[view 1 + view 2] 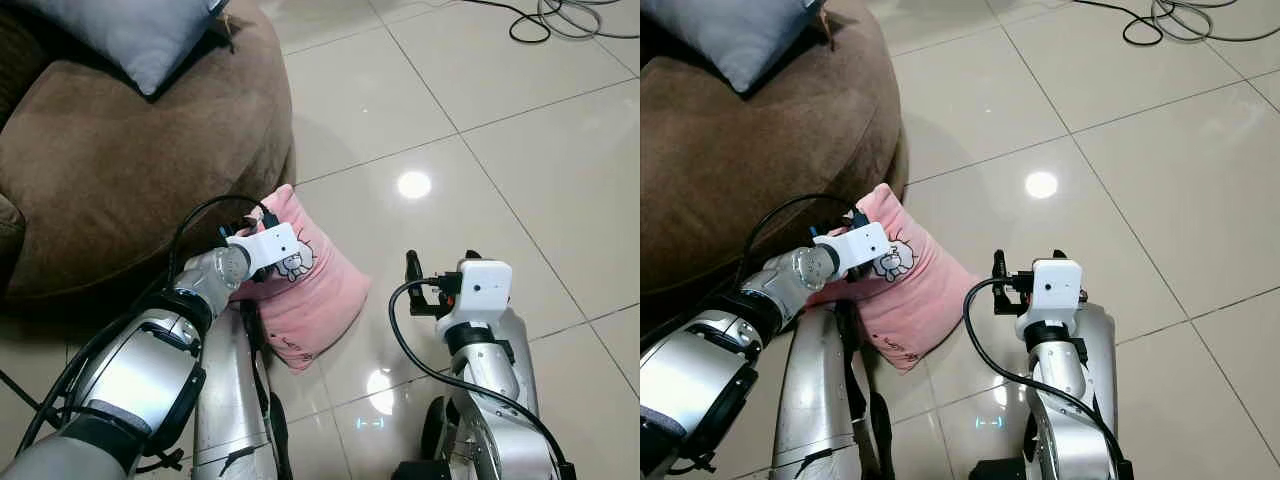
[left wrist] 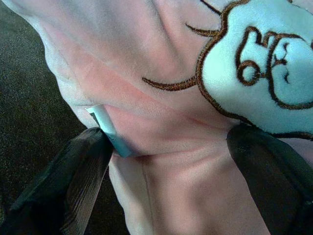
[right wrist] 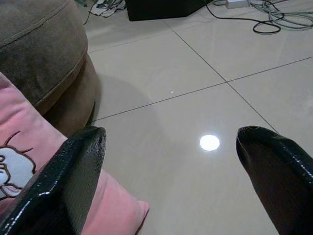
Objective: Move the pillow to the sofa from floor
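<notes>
My left gripper point(image 2: 168, 147) is at the pink pillow point(image 1: 305, 290), which sits low and left of centre in my head view, on the pale tiled floor point(image 1: 480, 150) and leaning against the rounded edge of the brown sofa point(image 1: 120, 160). In my left wrist view my two black fingers point(image 2: 73, 181) are spread to either side of a raised fold of the pink fabric, one at the lower left and one at the lower right, both pressing into the cloth so that it bunches between them; I take this as a pinch on the pillow's upper corner, though from so near I cannot be sure how firm the hold is. A small pale blue tag point(image 2: 110, 131) sticks out of the seam just beside my lower-left finger, and the embroidered white cartoon patch point(image 2: 259, 63) fills the upper right of that view. My right gripper point(image 3: 171, 166) hangs over the floor at the lower right of the head view, apart from the pillow, its fingers point(image 3: 274, 171) spread wide with nothing between them but bare tile and a bright spot of reflected light. A grey cushion point(image 1: 130, 35) lies on the sofa at the upper left, and dark cables point(image 1: 560, 20) trail across the floor at the upper right.
</notes>
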